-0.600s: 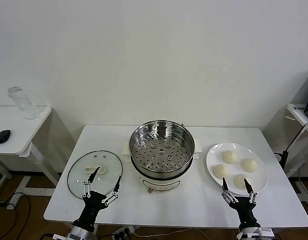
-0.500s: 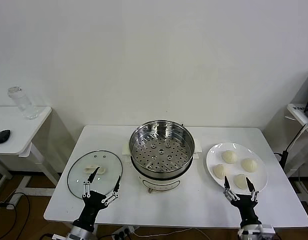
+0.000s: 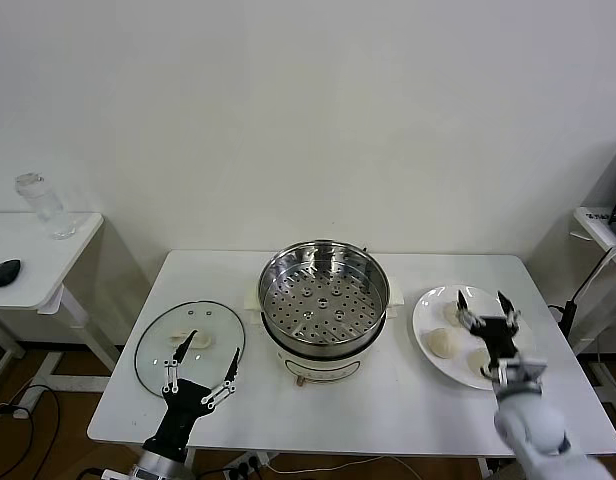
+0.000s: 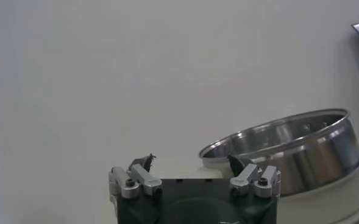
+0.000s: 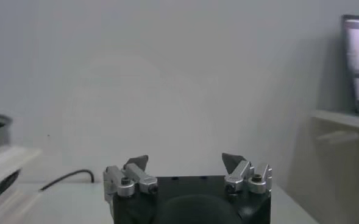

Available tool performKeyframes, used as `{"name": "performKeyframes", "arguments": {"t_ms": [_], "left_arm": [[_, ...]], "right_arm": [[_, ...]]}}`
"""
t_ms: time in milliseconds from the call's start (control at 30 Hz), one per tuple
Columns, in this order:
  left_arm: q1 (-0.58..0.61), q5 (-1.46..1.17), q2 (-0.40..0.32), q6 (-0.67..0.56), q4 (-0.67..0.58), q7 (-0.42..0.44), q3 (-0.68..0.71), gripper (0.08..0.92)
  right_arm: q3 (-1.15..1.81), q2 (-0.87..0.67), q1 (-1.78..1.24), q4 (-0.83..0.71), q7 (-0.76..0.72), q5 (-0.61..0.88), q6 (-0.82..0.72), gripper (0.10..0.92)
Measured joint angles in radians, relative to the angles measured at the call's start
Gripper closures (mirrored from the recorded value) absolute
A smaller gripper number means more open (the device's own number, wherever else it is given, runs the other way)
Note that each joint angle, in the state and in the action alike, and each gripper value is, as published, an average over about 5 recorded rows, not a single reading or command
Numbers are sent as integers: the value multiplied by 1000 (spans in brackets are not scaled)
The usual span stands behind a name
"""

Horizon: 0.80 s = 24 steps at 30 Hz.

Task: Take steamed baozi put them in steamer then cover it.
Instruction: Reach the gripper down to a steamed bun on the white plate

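The steamer (image 3: 324,298), a shiny perforated steel basket on a white cooker base, stands mid-table with nothing in it; the left wrist view shows its wall (image 4: 289,146). The cover (image 3: 189,345), a glass lid with a white handle, lies flat to its left. Steamed baozi sit on a white plate (image 3: 426,308) at the right; one baozi (image 3: 443,343) is plain to see, the others are partly hidden behind my right gripper (image 3: 482,299), which hovers open above the plate. My left gripper (image 3: 212,349) waits open at the cover's near edge, holding nothing.
A side table at the far left carries a glass jar (image 3: 43,205) and a black mouse (image 3: 4,272). Another small table (image 3: 600,225) stands at the far right, with a cable hanging beside it. A white wall lies behind.
My right gripper has risen from the table's front edge and moved forward over the plate of baozi. The left gripper has stayed put.
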Motion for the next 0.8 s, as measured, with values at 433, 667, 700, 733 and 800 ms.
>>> {"name": "performKeyframes", "arguments": {"t_ms": [433, 667, 700, 733, 800], "left_arm": [[-1, 2, -2, -5, -2, -3, 2, 177], [2, 2, -5, -7, -6, -6, -2, 177], [2, 2, -6, -7, -6, -7, -3, 177], [2, 2, -6, -7, -5, -8, -4, 177], [3, 2, -7, -7, -4, -9, -6, 177]], "right_arm": [[-461, -189, 521, -315, -584, -90, -10, 203], [-687, -203, 765, -473, -906, -282, 31, 203], [-710, -201, 790, -493, -944, -312, 37, 203], [-729, -198, 811, -513, -979, -342, 43, 203], [-764, -189, 847, -551, -1041, -402, 54, 203]]}}
